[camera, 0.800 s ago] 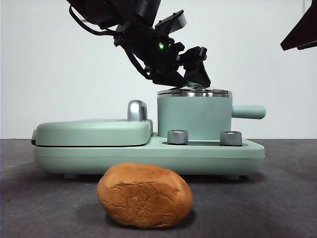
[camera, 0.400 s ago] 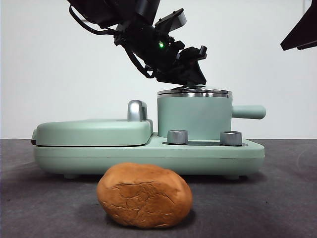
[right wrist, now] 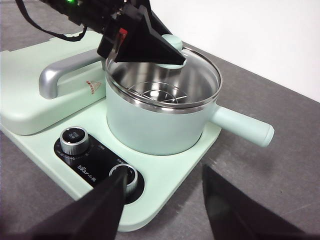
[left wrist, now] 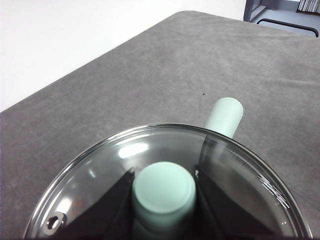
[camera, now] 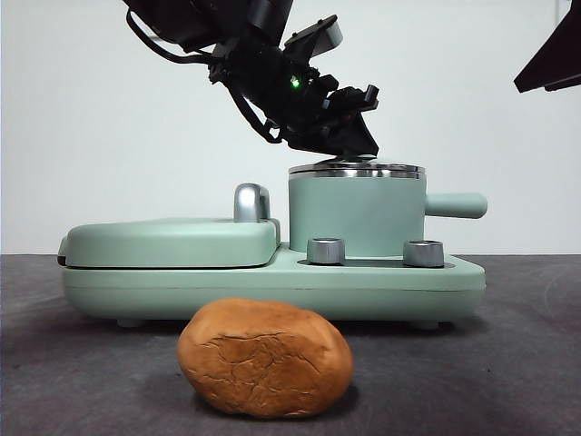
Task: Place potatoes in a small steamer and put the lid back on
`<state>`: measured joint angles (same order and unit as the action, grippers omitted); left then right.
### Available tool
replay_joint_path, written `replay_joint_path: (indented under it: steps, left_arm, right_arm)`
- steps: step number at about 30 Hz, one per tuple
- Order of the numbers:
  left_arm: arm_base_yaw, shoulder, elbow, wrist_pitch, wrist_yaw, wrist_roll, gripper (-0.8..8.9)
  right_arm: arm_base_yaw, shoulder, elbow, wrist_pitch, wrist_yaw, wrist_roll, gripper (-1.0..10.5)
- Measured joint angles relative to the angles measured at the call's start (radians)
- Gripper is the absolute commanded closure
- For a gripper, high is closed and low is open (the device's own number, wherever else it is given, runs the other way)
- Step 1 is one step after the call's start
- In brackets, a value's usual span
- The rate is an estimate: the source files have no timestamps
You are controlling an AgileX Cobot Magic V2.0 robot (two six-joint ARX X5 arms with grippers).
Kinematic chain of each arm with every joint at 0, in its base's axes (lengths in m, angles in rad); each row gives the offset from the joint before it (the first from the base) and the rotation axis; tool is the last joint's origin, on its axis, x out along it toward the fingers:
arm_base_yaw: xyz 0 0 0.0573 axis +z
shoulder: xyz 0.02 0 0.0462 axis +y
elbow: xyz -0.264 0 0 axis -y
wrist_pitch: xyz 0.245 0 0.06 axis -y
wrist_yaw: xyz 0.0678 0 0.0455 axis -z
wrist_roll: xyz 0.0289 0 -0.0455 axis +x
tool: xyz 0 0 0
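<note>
The orange-brown potato (camera: pixel 264 358) lies on the dark table in front of the appliance. The small steamer (camera: pixel 356 213) (right wrist: pixel 150 125) stands on its mint-green base, its side handle (camera: pixel 457 205) pointing right. The glass lid (camera: pixel 356 169) (left wrist: pixel 90 180) rests on the steamer's steel rim. My left gripper (camera: pixel 349 145) (left wrist: pixel 163 174) reaches down from the upper left, its jaws pressed on both sides of the lid's green knob (left wrist: pixel 163 192). My right gripper (right wrist: pixel 162 200) hangs part open in the air to the right of the base, holding nothing; it shows as a black tip (camera: pixel 549 59) in the front view.
The flat mint-green griddle (camera: pixel 168 241) with its steel handle (camera: pixel 250 202) lies left of the steamer on the same base. Two steel dials (camera: pixel 326 251) (camera: pixel 423 252) stand on the base in front of the steamer. A wire rack (right wrist: pixel 157 95) sits inside the pot.
The left gripper's jaws have drawn together on the lid's knob. The lid still sits on the steamer, and the potato and the right arm have not moved.
</note>
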<state>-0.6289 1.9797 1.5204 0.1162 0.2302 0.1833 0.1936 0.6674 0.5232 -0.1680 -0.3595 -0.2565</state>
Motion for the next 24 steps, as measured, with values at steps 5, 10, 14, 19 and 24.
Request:
replay_joint_path:
  steps: [5,10,14,19,24]
  left_arm:
    - [0.000,0.000,0.000,0.007,0.000,0.001,8.01]
    - [0.000,0.000,-0.002,0.028,0.000,0.008,8.01]
    - [0.000,-0.008,-0.003,0.054,-0.008,0.009,8.02]
    - [0.000,-0.055,-0.003,0.052,-0.008,0.011,8.01]
    - [0.003,-0.133,-0.003,0.044,-0.008,0.010,8.00]
  right_arm:
    - [0.000,0.000,0.000,0.000,0.000,0.000,7.1]
    - [0.000,0.000,0.000,0.000,0.000,0.000,7.1]
    - [0.000,0.000,0.000,0.000,0.000,0.000,7.1]
    - [0.000,0.000,0.000,0.000,0.000,0.000,7.1]
    - [0.000,0.000,0.000,0.000,0.000,0.000,7.1]
